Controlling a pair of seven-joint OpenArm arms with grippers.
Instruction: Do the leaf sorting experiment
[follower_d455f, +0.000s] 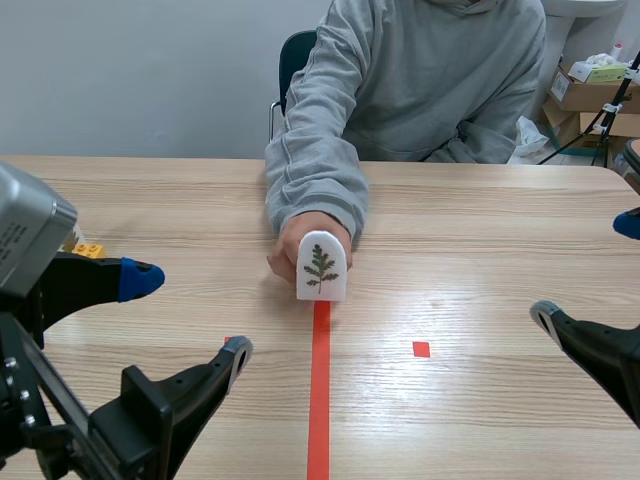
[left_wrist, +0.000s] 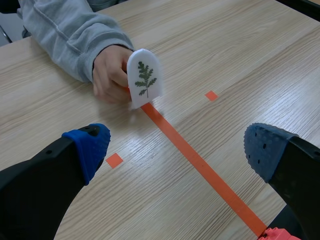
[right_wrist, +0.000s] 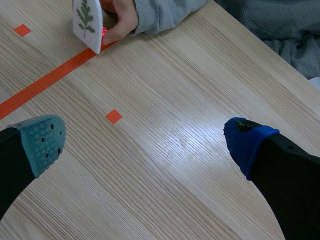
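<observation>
The leaf card (follower_d455f: 321, 266) stands upright at frame centre, held by the person's fingers (follower_d455f: 282, 260). Left hand (follower_d455f: 189, 315) and right hand (follower_d455f: 587, 270) both gape empty; best to wait for release, then pinch its flat faces.

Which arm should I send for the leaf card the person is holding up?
Probably left: the left gripper, fingers open, has the leaf card nearly straight ahead. The right gripper, also open, sits farther off to the side.

Left pincer (left_wrist: 177, 147): thick black fingers (left_wrist: 35, 190), blue dotted pads (left_wrist: 92, 145). Right pincer (right_wrist: 145, 140): black fingers, pads grey-green and blue.
</observation>
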